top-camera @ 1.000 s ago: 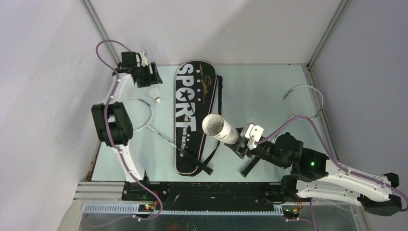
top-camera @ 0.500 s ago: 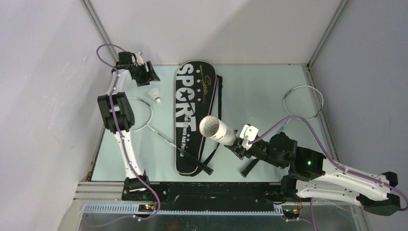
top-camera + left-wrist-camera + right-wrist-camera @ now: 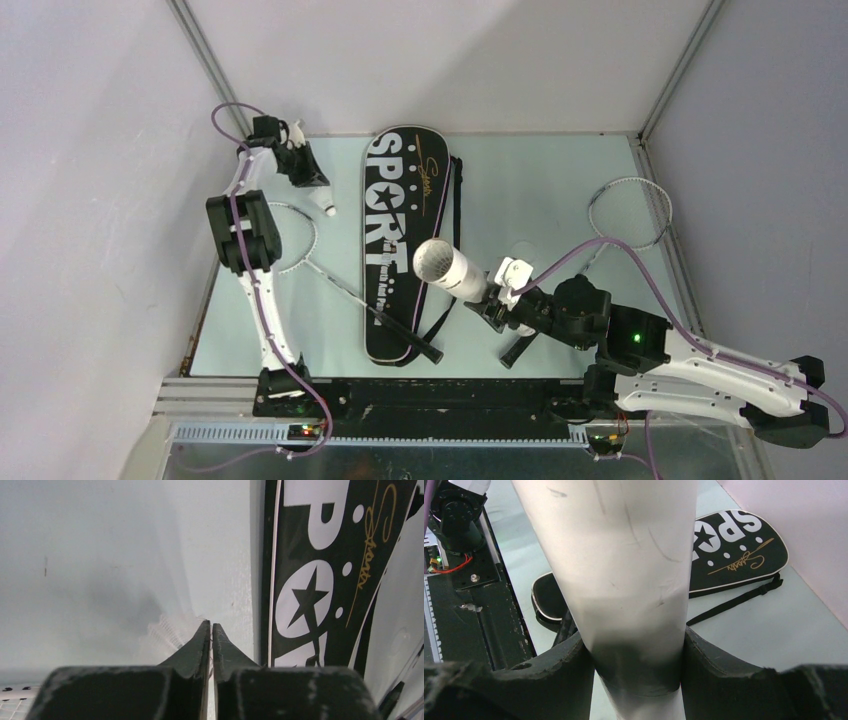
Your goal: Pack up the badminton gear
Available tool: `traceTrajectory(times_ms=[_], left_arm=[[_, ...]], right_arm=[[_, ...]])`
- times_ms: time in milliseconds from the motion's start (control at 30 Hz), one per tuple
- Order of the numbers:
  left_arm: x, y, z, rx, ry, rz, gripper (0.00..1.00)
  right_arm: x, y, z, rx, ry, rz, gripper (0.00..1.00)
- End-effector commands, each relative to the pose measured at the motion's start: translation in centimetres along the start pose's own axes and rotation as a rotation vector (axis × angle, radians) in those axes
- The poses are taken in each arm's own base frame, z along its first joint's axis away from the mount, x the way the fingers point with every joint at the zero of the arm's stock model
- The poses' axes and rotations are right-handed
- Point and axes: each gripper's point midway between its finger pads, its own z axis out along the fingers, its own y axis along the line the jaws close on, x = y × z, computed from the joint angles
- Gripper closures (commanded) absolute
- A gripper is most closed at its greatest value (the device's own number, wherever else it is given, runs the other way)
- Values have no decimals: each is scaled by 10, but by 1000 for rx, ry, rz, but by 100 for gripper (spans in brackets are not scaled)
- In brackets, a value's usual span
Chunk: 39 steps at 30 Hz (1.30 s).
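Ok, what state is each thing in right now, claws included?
Small white feather shuttlecock: on the table.
Left claw: closed to a slit at the shuttlecock's feathers; grip unclear.
Long white cardboard tube: held off the table, tilted, open end up.
Right claw: shut on the tube.
Black racket-shaped "SPORT" bag: flat on the table.
Left silver-framed racket: unpacked, handle across the bag.
Right silver-framed racket: unpacked, on the table.

The bag [image 3: 405, 240] lies mid-frame on the bench [image 3: 540, 170], a racket [image 3: 345, 287] and shuttlecock [image 3: 325, 206] to its left, the tube [image 3: 452, 268] at its right edge, and a second racket [image 3: 628, 212] at far right.
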Motion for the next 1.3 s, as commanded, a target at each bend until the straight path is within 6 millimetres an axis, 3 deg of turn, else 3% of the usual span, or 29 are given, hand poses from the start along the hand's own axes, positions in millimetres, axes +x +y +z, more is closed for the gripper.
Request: traceTrajectory(times_ms=[0, 167, 367, 500, 567, 633, 733, 767, 867, 967, 1133, 1267], left_arm=[[-16, -27, -37, 25, -51, 45, 97], [-7, -29, -44, 18, -38, 23, 100], [-5, -40, -66, -6, -80, -21, 100], [-5, -58, -92, 11, -130, -27, 100], [-9, -72, -114, 21, -181, -14, 100], [-8, -78, -128, 7, -206, -10, 100], [-6, -68, -140, -77, -227, 13, 96], [-6, -63, -140, -99, -227, 34, 93], [-8, -46, -136, -169, -213, 69, 65], [-17, -35, -122, -178, -205, 108, 51], [-30, -32, -104, -129, -203, 137, 44], [-31, -16, -83, -146, -169, 128, 43]], right_arm=[[-21, -8, -1, 41, -74, 52, 66], [-22, -11, -5, 52, -81, 60, 66], [-22, -13, -7, 67, -95, 72, 66], [-21, -14, -4, 73, -91, 81, 66], [-19, -13, -2, 76, -85, 86, 66], [-19, -13, 0, 79, -82, 91, 66], [-21, -12, 3, 77, -91, 105, 66], [-22, -11, 3, 70, -95, 112, 66], [-26, -8, 4, 59, -111, 121, 66], [-28, -8, 3, 55, -114, 120, 66], [-26, -10, 2, 61, -108, 97, 66], [-23, -14, 5, 78, -94, 77, 66]])
